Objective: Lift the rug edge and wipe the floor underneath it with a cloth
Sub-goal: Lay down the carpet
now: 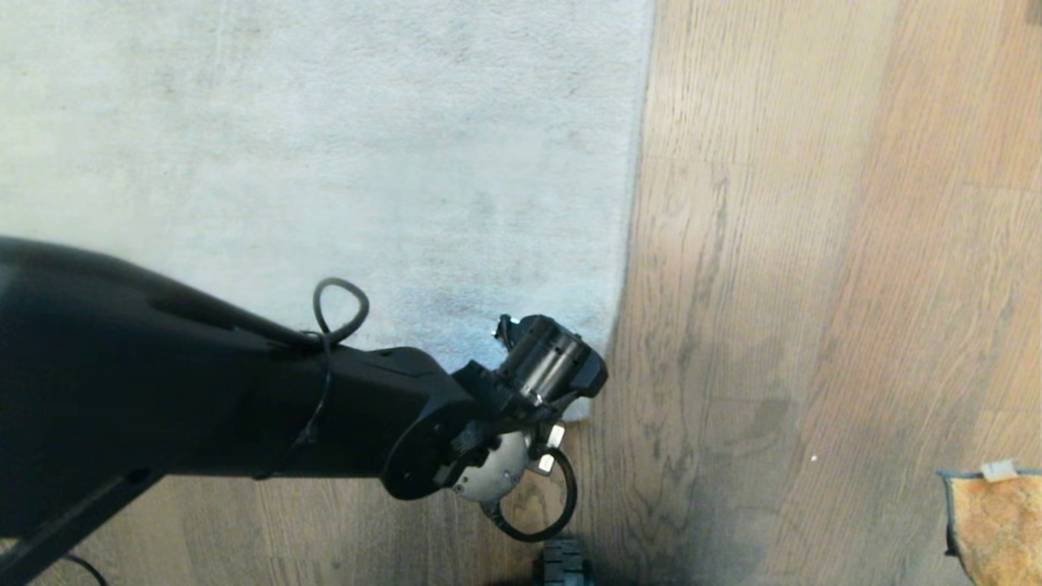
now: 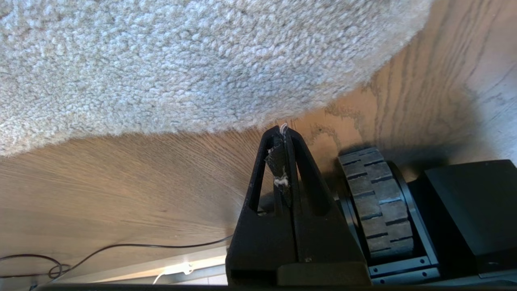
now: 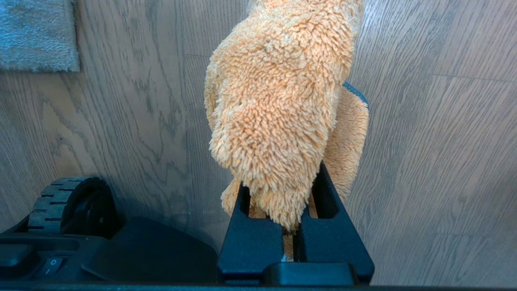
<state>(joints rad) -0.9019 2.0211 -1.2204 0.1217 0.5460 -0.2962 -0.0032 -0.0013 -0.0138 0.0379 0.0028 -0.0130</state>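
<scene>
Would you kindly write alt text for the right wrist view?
The right gripper is shut on the orange cloth, which drapes over its fingers above the wood-grain floor. A corner of the grey rug and a ribbed wheel are also visible.

A thin dark cable (image 2: 121, 247) trails across the wood in the left wrist view, curving in from a small loop at one end and running toward the middle of the frame. Just beside it, along the lower edge of that same view, runs a pale strip (image 2: 141, 270) like a skirting or threshold, lighter than the planks around it. On that strip lies a short white cord or plug end (image 2: 174, 270), brightly lit. In the head view, a small white speck (image 1: 813, 459) sits alone on the planks, well apart from everything else.
</scene>
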